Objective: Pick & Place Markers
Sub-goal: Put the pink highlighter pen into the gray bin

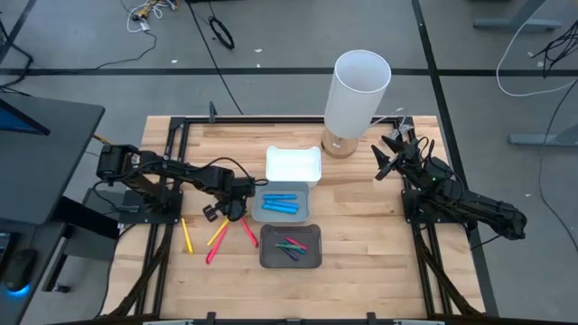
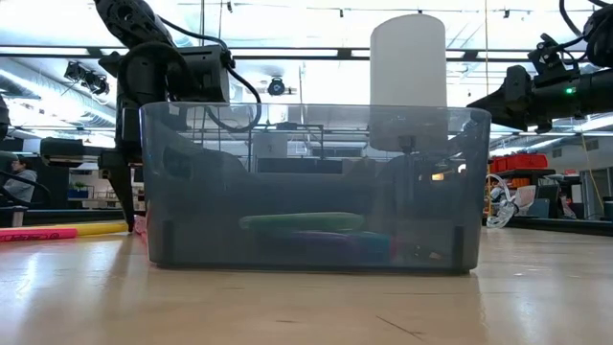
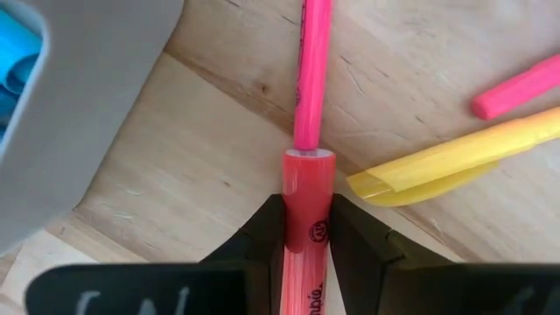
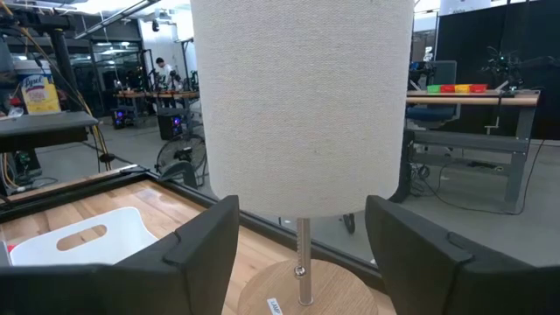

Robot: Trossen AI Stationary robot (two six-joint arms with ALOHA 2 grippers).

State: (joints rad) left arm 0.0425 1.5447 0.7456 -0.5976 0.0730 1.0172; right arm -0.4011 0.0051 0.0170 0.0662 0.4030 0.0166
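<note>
The step in hand looks like the pick of a loose marker: the left gripper [image 1: 237, 209] is down at the table just beside the grey tray of blue markers [image 1: 280, 203], and its wrist view shows the two dark fingers [image 3: 262, 232] pinching a pink marker [image 3: 305, 229] between them, pads pressed against its barrel with the capped end sticking out ahead. Directly in front of that held marker lies another pink marker [image 3: 311, 70], nearly end to end with it; off to one side of the fingers are a yellow marker [image 3: 455, 159] and a further pink one [image 3: 518, 87], all flat on the wooden table [image 1: 361, 262]. The next move, as I judge it, calls for a clean lift without nudging the marker ahead, then a short carry to one of the trays; the dark tray [image 1: 291, 246], near the gripper, already holds green and purple markers [image 1: 289, 246]. Farther right, the white tray [image 1: 293, 164] sits beyond the grey one. The right gripper [image 1: 390, 155] waits well apart, beside the white lamp [image 1: 357, 95], its fingers spread wide and holding nothing.
</note>
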